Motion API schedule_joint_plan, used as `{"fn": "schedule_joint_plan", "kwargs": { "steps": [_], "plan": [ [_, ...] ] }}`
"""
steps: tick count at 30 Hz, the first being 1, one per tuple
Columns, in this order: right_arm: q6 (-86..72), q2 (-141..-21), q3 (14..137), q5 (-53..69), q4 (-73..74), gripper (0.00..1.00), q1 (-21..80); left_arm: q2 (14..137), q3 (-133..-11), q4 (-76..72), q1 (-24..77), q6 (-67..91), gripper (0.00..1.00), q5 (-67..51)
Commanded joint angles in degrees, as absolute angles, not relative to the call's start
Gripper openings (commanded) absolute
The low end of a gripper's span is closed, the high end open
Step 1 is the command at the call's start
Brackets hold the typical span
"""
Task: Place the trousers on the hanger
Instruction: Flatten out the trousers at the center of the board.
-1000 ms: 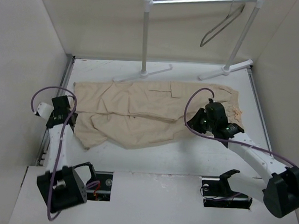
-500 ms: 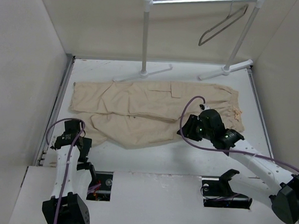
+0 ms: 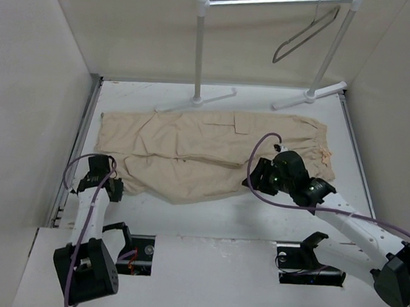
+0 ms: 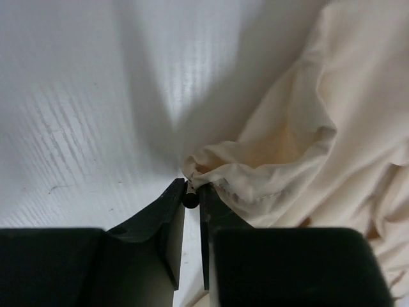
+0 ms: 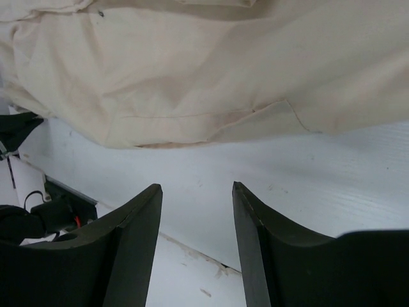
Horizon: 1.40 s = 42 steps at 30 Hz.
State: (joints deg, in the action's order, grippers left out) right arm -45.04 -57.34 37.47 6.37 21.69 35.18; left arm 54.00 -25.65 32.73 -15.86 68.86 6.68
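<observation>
The beige trousers lie flat across the table, waistband to the right and legs to the left. My left gripper is at the cuff end of the near leg. In the left wrist view its jaws are pinched on a bunched corner of the trousers' hem. My right gripper hovers over the near edge of the trousers. It is open and empty, with cloth just beyond the fingertips. The dark wire hanger hangs on the rack rail at the back right.
The white garment rack stands at the back with its feet on the table. Side walls close in left and right. Two floor openings with mounts lie by the arm bases.
My left arm swung from beside the far leg's cuff toward the near edge and now grips the near leg's cuff, which has bunched. My right gripper moved left and nearer.
</observation>
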Motion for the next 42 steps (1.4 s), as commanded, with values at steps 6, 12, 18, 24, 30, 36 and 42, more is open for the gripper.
{"fn": "schedule_joint_plan", "kwargs": {
  "steps": [6, 12, 18, 24, 30, 36, 42],
  "plan": [
    [-44.6, -49.9, 37.4, 4.6, 25.9, 0.6, 29.0, 41.2, -41.5, 53.3, -15.7, 63.9, 0.0, 20.4],
    [-44.3, -49.3, 38.1, 4.7, 27.2, 0.61, 26.9, 41.0, -46.4, 56.3, -20.6, 61.2, 0.0, 21.3],
    [-48.0, -46.1, 36.9, 3.1, 31.3, 0.67, 16.1, 45.2, -66.8, 56.8, -22.0, 50.8, 0.0, 30.4],
    [-48.6, -45.8, 36.7, -0.3, 35.9, 0.69, 10.2, 45.0, -63.0, 54.6, -21.7, 46.8, 0.02, 35.5],
    [-49.9, -46.8, 35.9, -6.9, 40.2, 0.47, 2.9, 42.5, -54.4, 50.4, -23.4, 52.5, 0.02, 26.1],
    [-52.4, -54.5, 36.1, -8.7, 38.6, 0.17, -5.9, 44.2, -55.3, 49.0, -21.9, 59.6, 0.02, 21.1],
    [-54.8, -64.7, 38.8, -13.2, 33.5, 0.51, -10.1, 50.3, -56.5, 42.3, -21.6, 62.3, 0.02, 19.1]
  ]
}}
